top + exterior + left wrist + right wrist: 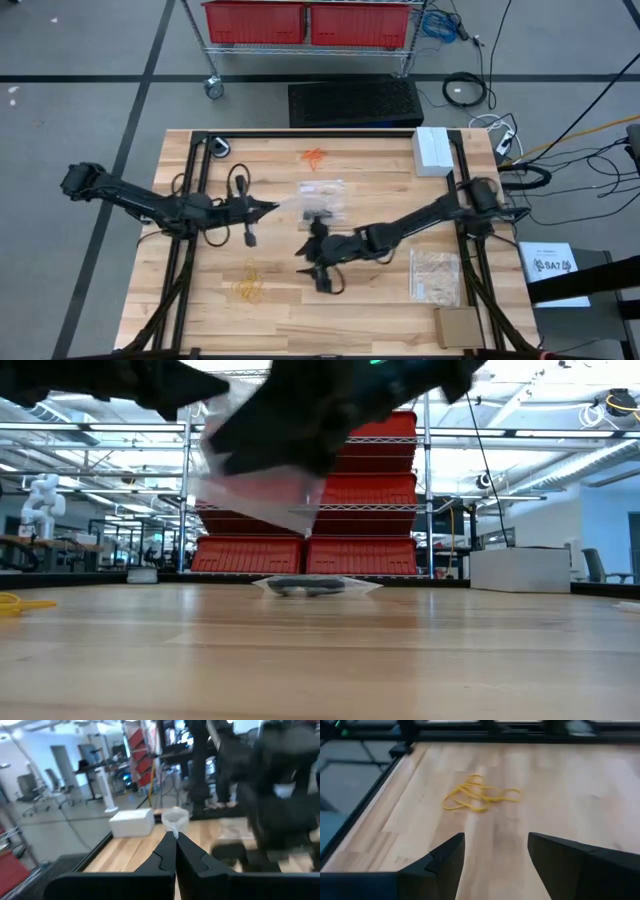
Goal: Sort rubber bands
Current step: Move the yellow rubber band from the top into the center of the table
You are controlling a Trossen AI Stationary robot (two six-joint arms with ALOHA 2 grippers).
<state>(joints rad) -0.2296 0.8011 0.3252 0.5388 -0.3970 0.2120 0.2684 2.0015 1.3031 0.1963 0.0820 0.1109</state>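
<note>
1. my left hand [272, 207], left of frame centre in the high view, is pinched shut on a corner of a clear plastic bag [322, 193].
2. my right hand [318, 272] hangs at lower centre, fingers partly open, holding nothing.
3. yellow rubber bands [249, 287] lie on the surface [370, 310] at lower left; orange rubber bands [314, 157] lie at upper centre.

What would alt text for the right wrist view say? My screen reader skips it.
Open right gripper hovers over a wooden table, its two dark fingers apart, pointing toward a tangle of yellow rubber bands lying ahead.
</note>
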